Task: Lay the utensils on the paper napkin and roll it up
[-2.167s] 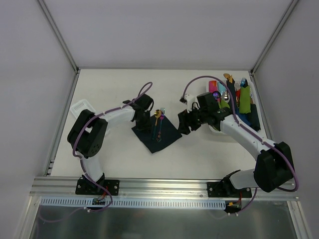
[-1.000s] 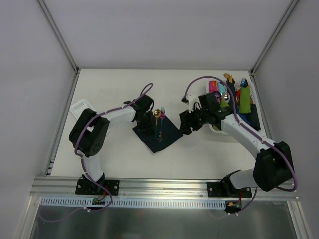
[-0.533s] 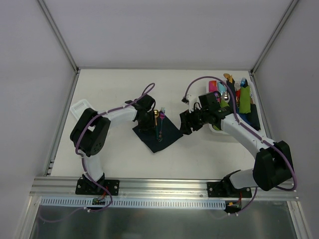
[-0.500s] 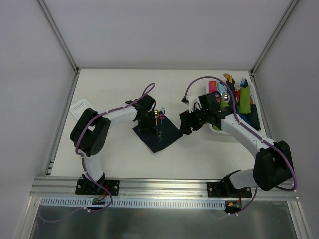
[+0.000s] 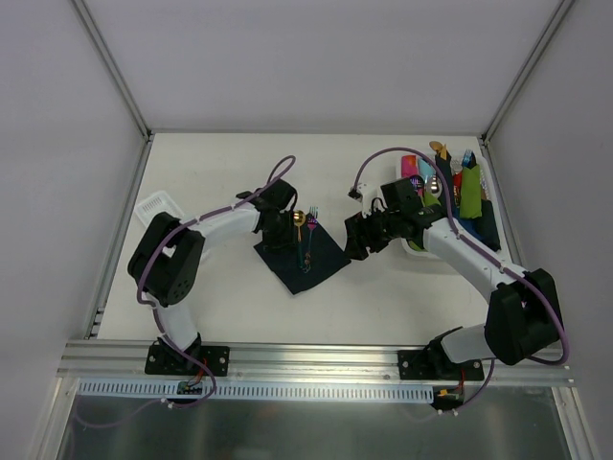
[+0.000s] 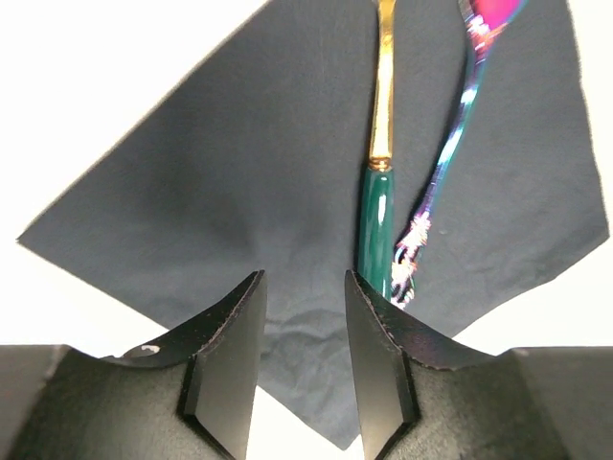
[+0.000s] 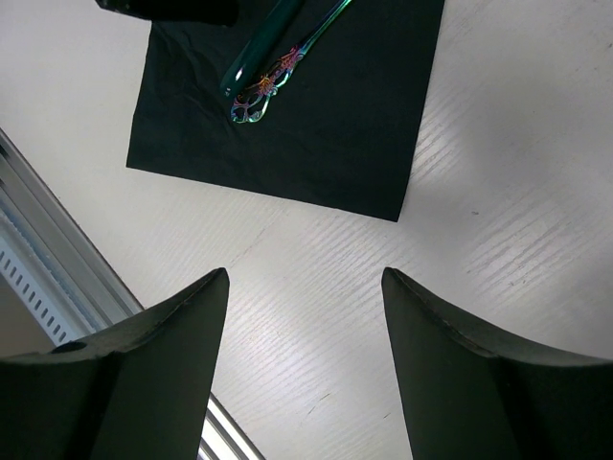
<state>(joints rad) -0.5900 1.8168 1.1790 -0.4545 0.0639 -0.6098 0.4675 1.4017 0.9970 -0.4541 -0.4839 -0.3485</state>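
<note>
Placing looked done, rolling not begun. Both utensils lay on the dark paper napkin (image 5: 321,257): gold spoon (image 6: 380,115) w/ a green handle, and iridescent fork (image 6: 450,158) just beside it, roughly parallel, handles toward the arms. From the top view the spoon bowl & fork tines sat at or just past the napkin's far edge; can't tell exactly. Napkin itself lay flat on the table, turned corner-on like a diamond, lightly creased near its near corner, no fold or curl started. So approx. half done. What was left: lift an edge or corner, wrap it over the cutlery, roll the whole into a bundle.

Left tool (image 6: 303,287) hung low over the napkin's near-left part, jaws a narrow gap apart w/ nothing btw them; the spoon handle's end was just beside its right finger, contact unclear. Right tool (image 7: 305,287) was wide apart & empty, over bare table just off the napkin's right corner.

Table (image 5: 383,307): off-white, matte, faint grain in the right wrist view. White tray (image 5: 414,251) at far right held green, pink & dark rolled bundles; a white basket (image 5: 156,204) sat at the left edge. Plain white walls w/ aluminium frame posts on three sides, alu rail along the near edge carrying the arm bases.
</note>
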